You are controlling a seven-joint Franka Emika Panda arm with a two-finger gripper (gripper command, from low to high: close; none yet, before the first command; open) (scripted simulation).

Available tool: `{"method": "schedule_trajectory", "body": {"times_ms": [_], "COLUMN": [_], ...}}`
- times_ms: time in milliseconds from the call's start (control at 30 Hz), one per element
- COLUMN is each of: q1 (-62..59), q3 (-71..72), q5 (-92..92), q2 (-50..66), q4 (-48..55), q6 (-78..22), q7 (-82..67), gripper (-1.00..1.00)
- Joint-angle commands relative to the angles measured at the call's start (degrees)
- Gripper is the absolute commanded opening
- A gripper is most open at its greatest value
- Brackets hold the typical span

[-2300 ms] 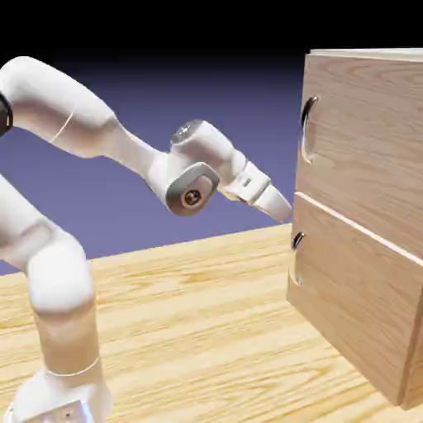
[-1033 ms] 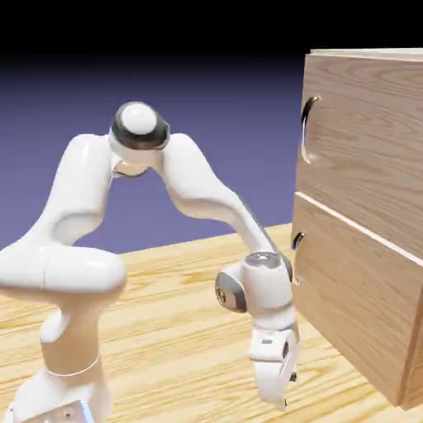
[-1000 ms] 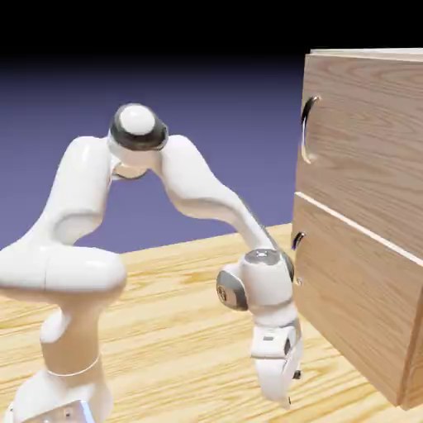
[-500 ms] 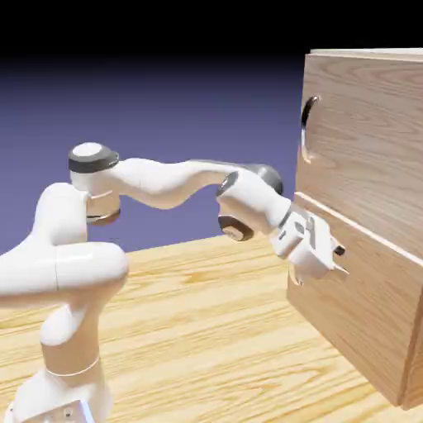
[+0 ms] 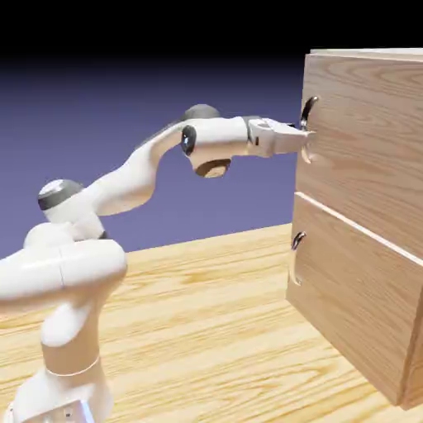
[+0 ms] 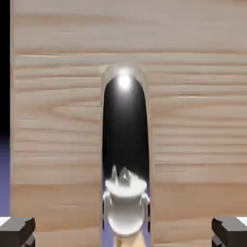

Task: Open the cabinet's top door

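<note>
The light-brown wood-grain cabinet [image 5: 363,215] stands at the exterior view's right. Its top door [image 5: 372,140] is flush and carries a curved silver handle [image 5: 306,116] near its left edge. My arm reaches out level, and my gripper [image 5: 307,145] is at that handle's lower part. In the hand view the shiny handle [image 6: 124,144] runs up the middle against the door's wood [image 6: 58,120]. My gripper [image 6: 123,234] straddles it, with grey fingertips [image 6: 17,231] far out at both bottom corners, clear of the bar. The jaws stand open.
Below the top door is the lower panel [image 5: 355,306] with a shorter silver handle [image 5: 297,242]. The cabinet rests on a wooden table [image 5: 206,330]. My arm's base and elbow [image 5: 66,273] fill the exterior view's left.
My hand has swung up from the lower panel's height to the top door's handle and now points level at it. The door has not moved.
</note>
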Motion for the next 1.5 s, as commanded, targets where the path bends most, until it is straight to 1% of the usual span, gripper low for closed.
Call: {"method": "schedule_trajectory", "body": {"times_ms": [0, 200, 400, 567, 733, 933, 1100, 1300, 1467], "q1": [1.19, 7.96, 12.58, 13.22, 10.96, 5.18, -1.51, -11.25, -18.66], "q3": [-0.39, -3.34, -8.5, -14.39, -21.07, -28.8, -33.92, -37.0, -36.35], "q5": [1.03, 5.11, 5.05, 2.07, -2.79, -10.45, -18.28, -30.14, -41.02], "q2": [0.18, 0.33, -1.21, -3.55, -7.0, -13.19, -20.54, -32.34, -42.72], "q4": [-2.05, -14.53, -26.07, -32.96, -37.27, -39.27, -38.36, -33.62, -27.15], "q6": [-1.9, -14.51, -29.31, -41.77, -54.23, -69.18, -81.64, -96.05, -104.46], "q7": [-1.47, -9.73, -17.05, -22.12, -26.82, -32.83, -38.97, -49.13, -59.05], "gripper": [-1.0, -1.0, -1.0, -1.0, -1.0, -1.0, -1.0, -1.0, -1.0]}}
